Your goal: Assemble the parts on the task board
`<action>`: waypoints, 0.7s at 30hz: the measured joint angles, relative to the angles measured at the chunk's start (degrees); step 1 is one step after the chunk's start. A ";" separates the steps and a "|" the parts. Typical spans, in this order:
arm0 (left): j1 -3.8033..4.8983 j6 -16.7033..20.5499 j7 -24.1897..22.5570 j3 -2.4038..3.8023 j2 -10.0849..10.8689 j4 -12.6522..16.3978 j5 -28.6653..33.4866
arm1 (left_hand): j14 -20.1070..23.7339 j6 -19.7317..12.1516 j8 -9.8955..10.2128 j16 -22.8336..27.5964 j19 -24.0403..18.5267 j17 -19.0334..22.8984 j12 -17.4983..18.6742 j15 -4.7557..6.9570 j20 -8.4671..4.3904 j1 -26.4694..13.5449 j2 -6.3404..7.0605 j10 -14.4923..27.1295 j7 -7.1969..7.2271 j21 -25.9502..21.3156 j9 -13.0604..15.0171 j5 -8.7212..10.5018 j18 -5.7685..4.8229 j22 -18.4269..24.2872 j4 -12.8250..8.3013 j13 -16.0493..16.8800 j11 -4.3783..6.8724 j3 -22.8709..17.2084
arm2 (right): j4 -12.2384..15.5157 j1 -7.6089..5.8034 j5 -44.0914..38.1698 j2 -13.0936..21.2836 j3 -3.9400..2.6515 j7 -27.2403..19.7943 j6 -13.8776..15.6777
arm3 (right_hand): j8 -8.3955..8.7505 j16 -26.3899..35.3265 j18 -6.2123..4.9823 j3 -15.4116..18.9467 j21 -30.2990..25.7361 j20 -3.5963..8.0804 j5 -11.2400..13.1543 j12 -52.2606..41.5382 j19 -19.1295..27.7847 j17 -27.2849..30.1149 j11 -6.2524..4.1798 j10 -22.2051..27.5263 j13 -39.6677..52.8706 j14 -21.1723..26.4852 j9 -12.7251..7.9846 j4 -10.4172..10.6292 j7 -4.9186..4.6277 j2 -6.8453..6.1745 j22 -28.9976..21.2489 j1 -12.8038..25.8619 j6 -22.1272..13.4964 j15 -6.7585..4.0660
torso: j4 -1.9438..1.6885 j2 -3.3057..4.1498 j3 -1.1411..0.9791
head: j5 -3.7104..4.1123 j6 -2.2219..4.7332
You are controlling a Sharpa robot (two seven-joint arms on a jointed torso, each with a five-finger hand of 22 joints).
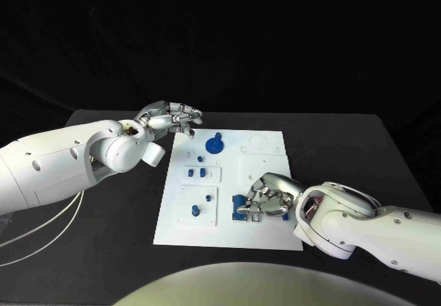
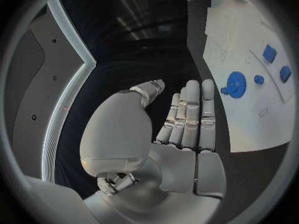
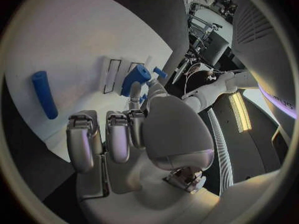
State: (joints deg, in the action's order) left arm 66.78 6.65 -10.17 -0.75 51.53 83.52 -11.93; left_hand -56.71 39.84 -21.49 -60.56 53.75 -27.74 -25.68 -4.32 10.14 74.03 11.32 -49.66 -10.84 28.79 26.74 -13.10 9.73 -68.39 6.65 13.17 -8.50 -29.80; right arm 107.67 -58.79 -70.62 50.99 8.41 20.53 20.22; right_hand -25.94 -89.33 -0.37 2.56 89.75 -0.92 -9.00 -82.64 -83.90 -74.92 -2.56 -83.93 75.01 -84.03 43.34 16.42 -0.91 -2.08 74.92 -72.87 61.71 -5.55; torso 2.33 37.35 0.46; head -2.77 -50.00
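The silver right hand [image 1: 266, 199] closes on a blue cylindrical part [image 3: 136, 79] above the white task board [image 1: 248, 236]; the open left hand [image 1: 172, 118] hovers at the board's far corner. A slightly tilted part may jam in its slot.

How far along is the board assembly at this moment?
Partway, at best. A round blue gear-like part and several small blue pieces sit on the white task board; whether they are seated I cannot tell. The right hand works at blue parts near the board's lower middle. The left hand hovers empty off its far left corner.
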 measured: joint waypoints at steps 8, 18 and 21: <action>0.00 -0.01 0.03 0.00 0.06 0.08 0.00 | 0.21 -0.21 -0.26 0.00 -0.21 0.00 0.00 -0.21 0.21 0.00 0.00 0.21 0.21 0.00 -0.08 0.00 -0.01 0.13 0.00 0.00 0.21 0.00 | -0.79 0.00 -0.41 -0.53 0.01 0.52 -0.71 | 0.00 0.00 0.00 -0.89 0.00 0.21 0.00 -0.01 -0.21 0.00 -0.34 -0.09 0.04 -0.01 0.46 -0.29 0.00 -0.70 -0.01 -2.49 0.00 -0.41 | 0.07 0.01 0.02 | -0.05 0.00; 0.00 -0.01 0.06 0.00 0.17 0.09 0.00 | 0.21 -0.21 -0.26 0.00 -0.21 0.00 0.00 -0.21 0.21 0.00 0.00 0.20 0.21 0.00 -0.08 0.00 0.00 0.13 0.00 0.00 0.20 0.00 | -1.20 0.00 -2.18 -0.25 0.01 1.81 -2.34 | 0.00 0.00 0.00 -2.29 0.00 0.42 -0.66 -0.16 0.00 0.01 -0.38 -0.04 0.07 -0.01 0.64 -0.53 0.19 -1.55 -0.01 -5.72 0.20 -0.41 | 0.07 -0.08 -0.01 | 0.04 0.00; 0.00 -0.01 0.07 0.00 0.19 0.09 0.00 | 0.20 -0.21 -0.26 0.00 -0.21 0.00 0.00 -0.20 0.21 0.00 0.00 0.20 0.21 0.00 -0.08 0.00 0.00 0.13 0.00 0.00 0.20 0.00 | -1.20 0.00 -2.66 -0.17 0.01 2.11 -2.73 | 0.00 0.00 0.00 -2.29 0.00 0.42 -0.66 -0.21 0.00 0.01 -0.37 -0.03 0.04 -0.01 0.64 -0.53 0.19 -1.55 -0.01 -5.72 0.20 -0.41 | 0.07 -0.09 -0.01 | 0.04 0.00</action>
State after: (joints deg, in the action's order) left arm 66.77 6.64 -10.10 -0.76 51.72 83.61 -11.93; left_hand -56.51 39.62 -21.75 -60.56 53.54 -27.74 -25.68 -4.52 10.34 74.03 11.32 -49.46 -10.62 28.79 26.67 -13.10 9.73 -68.26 6.65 13.17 -8.29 -29.80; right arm 106.48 -58.79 -73.28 50.82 8.43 22.64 17.49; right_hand -25.94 -89.32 -0.37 0.28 89.75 -0.50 -9.66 -82.85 -83.91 -74.91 -2.93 -83.96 75.05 -84.03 43.97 15.88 -0.72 -3.63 74.91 -78.59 61.91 -5.96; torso 2.40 37.26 0.45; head -2.73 -50.00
